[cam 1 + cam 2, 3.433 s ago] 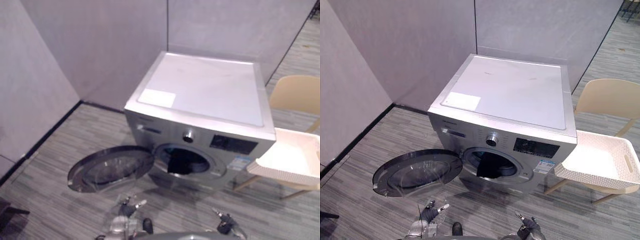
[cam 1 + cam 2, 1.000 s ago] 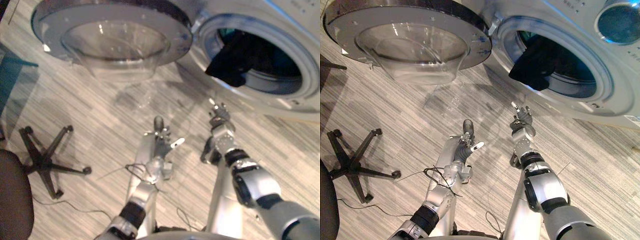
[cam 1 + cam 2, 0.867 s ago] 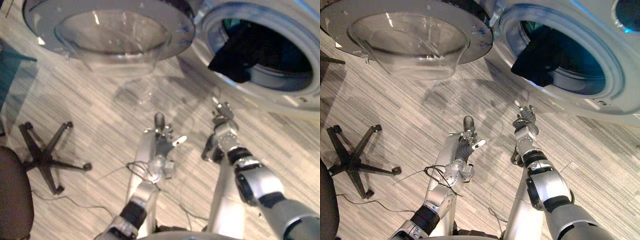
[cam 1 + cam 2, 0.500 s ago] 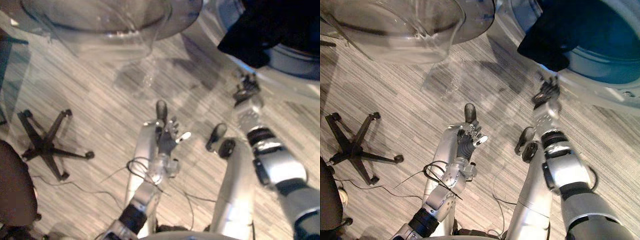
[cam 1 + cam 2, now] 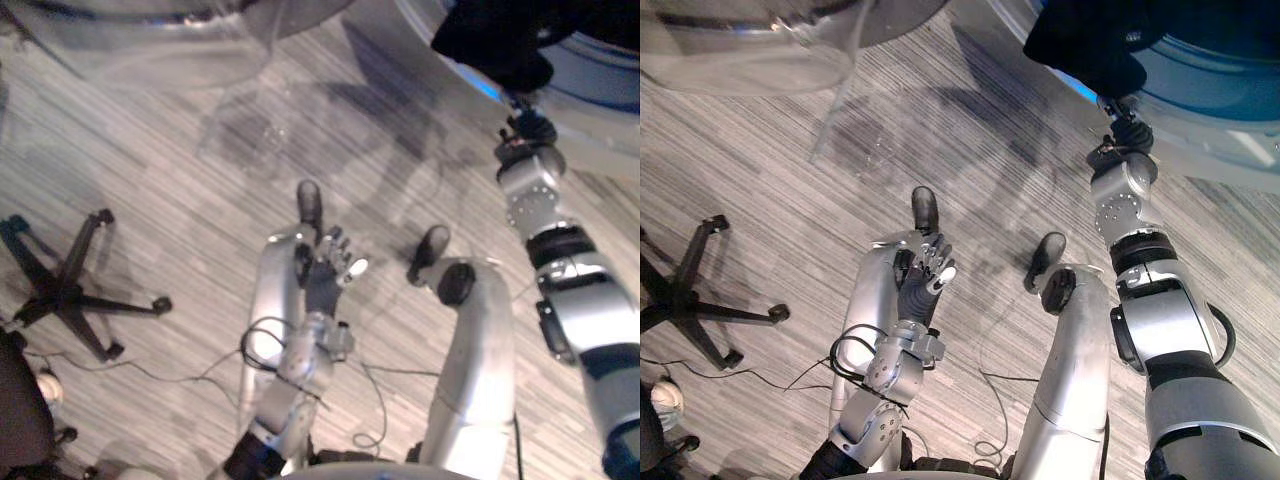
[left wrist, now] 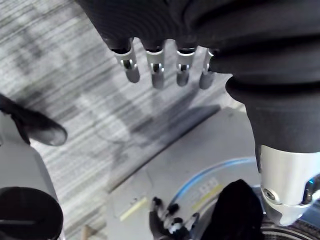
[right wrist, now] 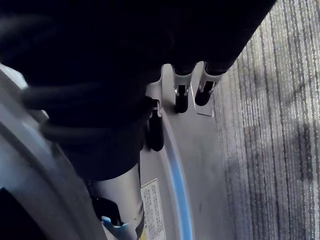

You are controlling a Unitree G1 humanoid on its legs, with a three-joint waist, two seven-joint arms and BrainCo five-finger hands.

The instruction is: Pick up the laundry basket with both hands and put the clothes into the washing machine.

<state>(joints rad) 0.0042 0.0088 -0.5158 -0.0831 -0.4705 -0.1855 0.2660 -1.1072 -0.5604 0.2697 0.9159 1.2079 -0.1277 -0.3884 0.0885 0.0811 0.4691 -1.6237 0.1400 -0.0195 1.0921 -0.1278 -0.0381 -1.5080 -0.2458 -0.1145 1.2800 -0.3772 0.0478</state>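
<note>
The washing machine (image 5: 606, 140) stands with its round mouth open at the upper right. A dark garment (image 5: 492, 42) hangs out over the mouth's blue-lit lower rim. My right hand (image 5: 1121, 134) reaches up to just under the garment's hanging edge, fingers spread and relaxed; it also shows beside the garment (image 6: 235, 205) in the left wrist view as the right hand (image 6: 170, 227). My left hand (image 5: 326, 266) hangs low over the floor with straight fingers (image 6: 156, 70) and holds nothing. Past the right hand's fingers (image 7: 181, 97), the machine's grey front and blue ring (image 7: 176, 170) show.
The machine's glass door (image 5: 740, 50) swings open at the upper left, above the striped grey floor (image 5: 180, 190). A black star-shaped chair base (image 5: 72, 290) stands on the floor at the left.
The camera has tilted down and moved closer to the machine's mouth. My right hand has moved down to the garment's lower edge. My left hand has also moved down.
</note>
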